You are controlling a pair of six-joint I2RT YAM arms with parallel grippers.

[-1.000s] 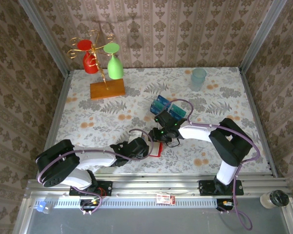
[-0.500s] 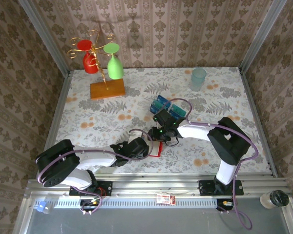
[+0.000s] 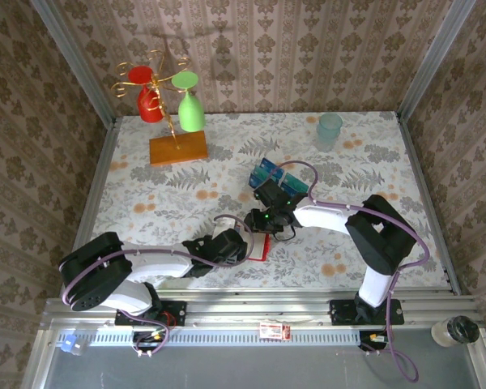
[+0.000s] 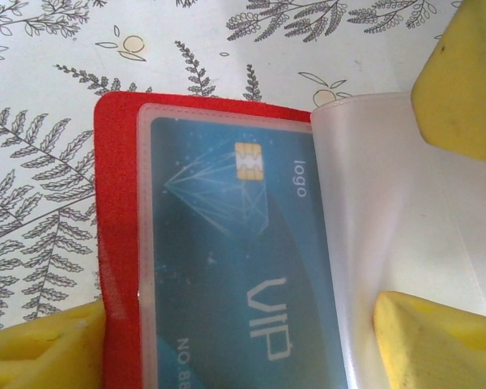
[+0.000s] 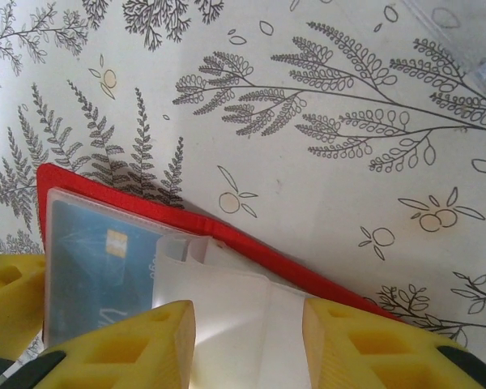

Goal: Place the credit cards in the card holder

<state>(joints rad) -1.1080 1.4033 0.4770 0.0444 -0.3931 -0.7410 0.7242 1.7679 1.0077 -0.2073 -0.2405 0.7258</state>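
Your left gripper [image 4: 239,324] stands spread wide across the open card holder [image 4: 117,203] at the table's [image 3: 146,178] near edge, seemingly pinning it flat. Your right gripper [image 5: 247,324] straddles a clear sleeve [image 5: 227,300]; I cannot tell whether it grips. It is likely parting the sleeve beside the sleeved blue credit card [image 4: 227,243].

Glossy red on the card holder [image 4: 117,243], and inside it a credit card [image 4: 227,267] glows deep teal-blue with a pale line-drawn diamond, a gold chip and light VIP lettering, a milky frosted sleeve [image 4: 389,203] just beside it and bright yellow fingers [image 4: 40,348] at the holder's edges! Under the holder, the table [image 5: 324,186] runs white with grey fern sprays and little orange fruits. Well beyond the holder we see more blue cards [image 3: 267,172], a pale aqua cup [image 3: 330,130], a red glass [image 3: 150,104] and a green glass [image 3: 191,109] on a stand [image 3: 178,148] of gold wire over an orange-brown base, all against beige damask wallpaper [image 3: 308,49].
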